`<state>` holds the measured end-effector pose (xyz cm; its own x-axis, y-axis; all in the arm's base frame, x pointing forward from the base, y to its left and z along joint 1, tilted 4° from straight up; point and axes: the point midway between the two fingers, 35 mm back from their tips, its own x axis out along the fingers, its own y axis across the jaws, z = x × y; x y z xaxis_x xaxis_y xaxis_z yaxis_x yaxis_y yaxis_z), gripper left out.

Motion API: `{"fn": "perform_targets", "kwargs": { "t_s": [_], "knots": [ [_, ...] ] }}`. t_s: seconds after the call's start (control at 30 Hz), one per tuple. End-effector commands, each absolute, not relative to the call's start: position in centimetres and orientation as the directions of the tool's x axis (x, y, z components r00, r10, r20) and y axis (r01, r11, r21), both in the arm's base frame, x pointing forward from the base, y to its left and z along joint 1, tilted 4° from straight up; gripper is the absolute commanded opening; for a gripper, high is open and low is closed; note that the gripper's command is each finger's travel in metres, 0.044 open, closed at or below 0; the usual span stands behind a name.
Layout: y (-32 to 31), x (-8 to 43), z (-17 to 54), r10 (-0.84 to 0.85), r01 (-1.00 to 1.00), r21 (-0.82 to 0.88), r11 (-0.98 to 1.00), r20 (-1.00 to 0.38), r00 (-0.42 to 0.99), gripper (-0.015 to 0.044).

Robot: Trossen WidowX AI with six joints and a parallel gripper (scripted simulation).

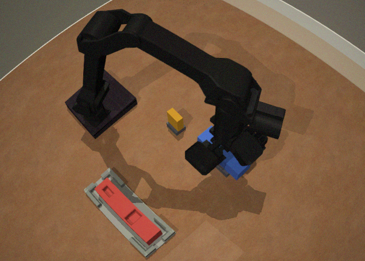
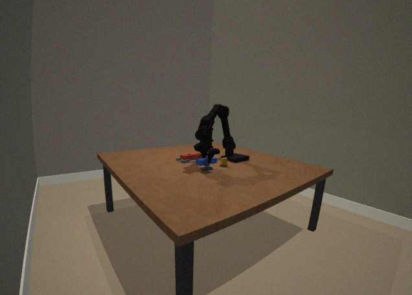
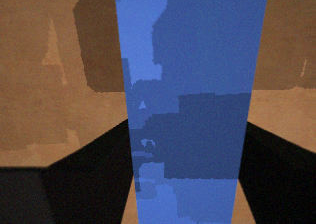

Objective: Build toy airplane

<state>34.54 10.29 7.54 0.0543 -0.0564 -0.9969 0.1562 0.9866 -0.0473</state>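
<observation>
The red fuselage (image 1: pixel 120 203) (image 2: pixel 190 156) lies in the grey jig (image 1: pixel 138 245) (image 2: pixel 182 160), its two sockets facing up and empty. My gripper (image 1: pixel 223 151) (image 2: pixel 208 159) (image 3: pixel 181 123) is shut on the blue wing (image 1: pixel 237 167) (image 2: pixel 201 161) (image 3: pixel 200 46), with one finger on each long side near its middle. The wing is held level, a little above its dark stand (image 1: pixel 223 170) (image 2: pixel 206 168). Its underside and tab are hidden. The yellow tail fin (image 1: pixel 175 119) (image 2: pixel 224 161) stands upright on a small dark base (image 1: pixel 177 131).
The arm's dark base plate (image 1: pixel 117 100) (image 2: pixel 239 157) is on the table, beyond the tail fin from the wing. The tail fin stands close to the wing's near-base end. The jig has raised corner brackets around the fuselage's ends.
</observation>
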Motion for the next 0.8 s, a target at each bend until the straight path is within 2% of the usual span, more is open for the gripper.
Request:
{"fn": "perform_targets", "kwargs": {
  "t_s": [0.0,0.77],
  "knots": [
    [10.5,34.7,9.0,-0.052,0.159,-0.041,0.986,-0.997,0.063,0.0000],
    [10.7,33.9,16.2,-0.052,0.159,-0.041,0.986,-0.996,0.069,0.0000]
  ]
}}
